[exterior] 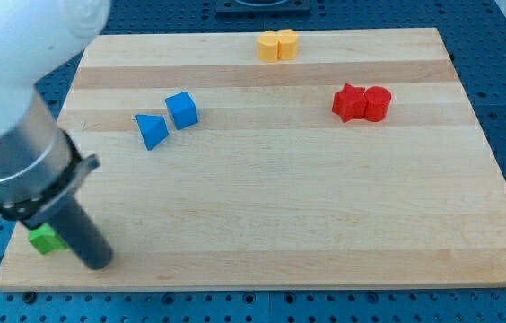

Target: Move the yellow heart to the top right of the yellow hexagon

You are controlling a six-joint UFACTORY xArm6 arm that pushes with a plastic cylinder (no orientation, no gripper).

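The tip [97,260] is sitting at the board's bottom left, just beside a green block [46,239]; there's no claw, just a bare rod. The yellow heart [287,43] and yellow hexagon [268,46] are touching at the top edge, so a sloppy push is probably dragging both off

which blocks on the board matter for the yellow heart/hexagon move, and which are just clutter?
Job:
two touching yellow blocks at the view's top, heart and hexagon, hard to tell apart
my tip, bottom left, far from them

Clutter:
blue triangle
blue cube
two red blocks
green block, beside my tip
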